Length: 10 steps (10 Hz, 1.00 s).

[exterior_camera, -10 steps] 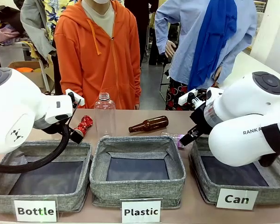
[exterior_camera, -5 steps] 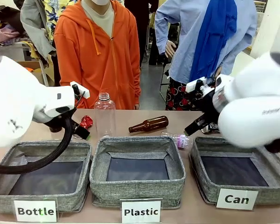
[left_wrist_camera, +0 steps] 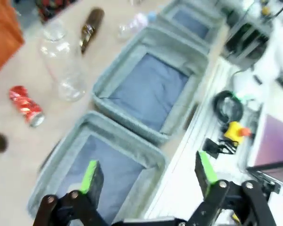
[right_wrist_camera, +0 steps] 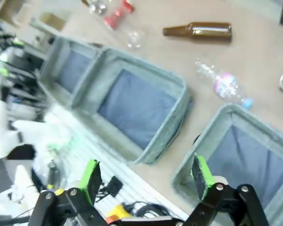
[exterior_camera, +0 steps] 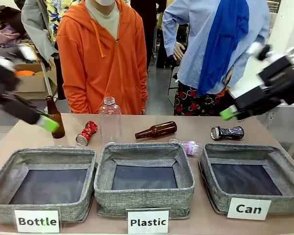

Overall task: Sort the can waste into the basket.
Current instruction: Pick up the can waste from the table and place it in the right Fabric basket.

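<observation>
Right gripper: jaws spread wide, nothing held, high above table. In front view, dark can lies on side at its 6 o'clock, clear of fingers, just behind far rim of "Can" basket. Left gripper: also wide open, empty. Red can lies at its 4 o'clock, near upright brown bottle.

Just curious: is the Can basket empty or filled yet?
Empty. The Can basket shows bare dark lining; the red can and dark can lie outside it.
</observation>
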### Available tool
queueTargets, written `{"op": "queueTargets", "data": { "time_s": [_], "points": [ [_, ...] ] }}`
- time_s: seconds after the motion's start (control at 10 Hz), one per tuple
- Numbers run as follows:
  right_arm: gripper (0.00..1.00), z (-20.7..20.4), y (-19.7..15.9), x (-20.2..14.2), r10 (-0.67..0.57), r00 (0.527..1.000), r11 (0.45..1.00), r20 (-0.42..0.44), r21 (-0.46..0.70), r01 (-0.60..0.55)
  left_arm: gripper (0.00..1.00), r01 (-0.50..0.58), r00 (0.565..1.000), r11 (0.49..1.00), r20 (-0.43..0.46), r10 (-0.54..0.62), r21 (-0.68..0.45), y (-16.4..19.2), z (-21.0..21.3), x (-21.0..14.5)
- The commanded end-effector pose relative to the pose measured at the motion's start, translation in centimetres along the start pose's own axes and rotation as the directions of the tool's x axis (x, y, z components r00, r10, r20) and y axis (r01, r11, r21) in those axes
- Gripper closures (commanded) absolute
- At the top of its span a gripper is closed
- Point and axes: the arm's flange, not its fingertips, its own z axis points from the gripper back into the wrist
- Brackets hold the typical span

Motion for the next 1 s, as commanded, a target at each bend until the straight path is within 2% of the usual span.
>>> {"op": "queueTargets", "data": {
  "time_s": [0.0,0.2,0.3,0.5,0.6,0.7,0.8,0.9],
  "points": [
    [0.00,4.4,-4.8,-3.1,-0.123,0.987,0.986,0.108,0.130,0.108,0.00,-0.084,0.989,0.996,0.121,0.086,-0.022,1.4,3.2,-7.2],
    [0.00,8.5,-9.6,-6.1,-0.279,0.937,0.946,0.212,0.228,0.230,0.00,-0.206,0.942,0.978,0.266,0.207,-0.032,2.9,6.1,-11.0],
    [0.00,9.8,-12.1,-7.6,-0.347,0.904,0.926,0.248,0.242,0.289,0.00,-0.290,0.892,0.955,0.343,0.293,-0.061,4.1,6.8,-12.9],
    [0.00,11.8,-16.4,-10.4,-0.468,0.828,0.873,0.307,0.307,0.379,0.00,-0.405,0.755,0.895,0.484,0.443,-0.188,6.9,7.2,-16.7],
    [0.00,12.4,-17.8,-11.8,-0.513,0.796,0.850,0.323,0.324,0.417,0.00,-0.444,0.682,0.862,0.532,0.501,-0.243,7.2,6.9,-18.7],
    [0.00,12.6,-18.8,-12.6,-0.549,0.767,0.828,0.332,0.341,0.445,0.00,-0.465,0.643,0.845,0.555,0.528,-0.264,7.8,6.9,-19.4],
    [0.00,12.5,-20.0,-13.3,-0.601,0.719,0.796,0.349,0.340,0.500,0.00,-0.476,0.609,0.837,0.585,0.536,-0.272,8.4,6.8,-19.4],
    [0.00,12.2,-20.4,-13.6,-0.619,0.706,0.784,0.345,0.326,0.528,0.00,-0.500,0.559,0.815,0.610,0.561,-0.292,8.0,6.0,-19.0]
  ]
}}
